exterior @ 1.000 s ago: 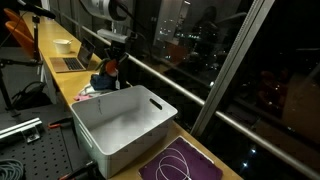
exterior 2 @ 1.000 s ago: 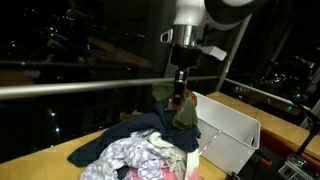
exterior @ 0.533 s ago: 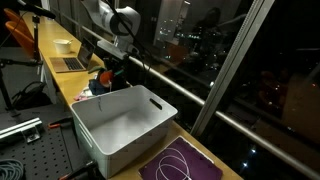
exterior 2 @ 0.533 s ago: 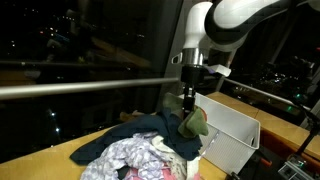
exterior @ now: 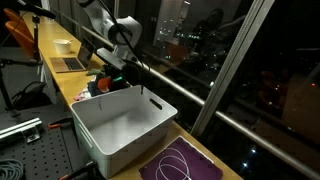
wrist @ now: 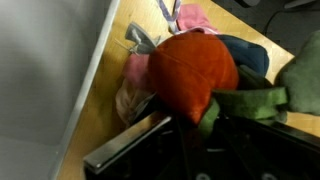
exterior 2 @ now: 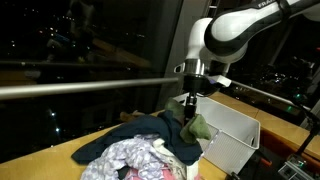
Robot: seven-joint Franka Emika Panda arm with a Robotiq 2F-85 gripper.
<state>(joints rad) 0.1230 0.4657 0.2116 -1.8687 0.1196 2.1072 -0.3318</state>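
Wooden tabletop (exterior 2: 45,160) carries everything; white plastic bin (exterior 2: 240,128) stands open-topped at the right in an exterior view; heaped clothes pile (exterior 2: 130,155) lies just left of it; olive-and-orange plush toy (exterior 2: 198,128) hangs limp at the pile's bin-side edge, pinched at its top; gripper (exterior 2: 190,110) jaws stand narrow, clamping that toy.

This is a robotics lab set up in an office building, seen at night. A long pale wooden worktop (exterior: 55,85) runs along floor-to-ceiling glass windows (exterior: 225,45) with a grey metal rail (exterior: 185,85), and city lights show outside. On the worktop sits an open silver laptop (exterior: 68,63). Beside it lies a perforated metal breadboard plate (exterior: 30,148) with coiled cables (exterior: 12,165). An orange office chair (exterior: 18,35) stands at the back. A white jointed robot arm (exterior 2: 235,25) ending in a gripper (exterior 2: 190,112) works over the worktop.
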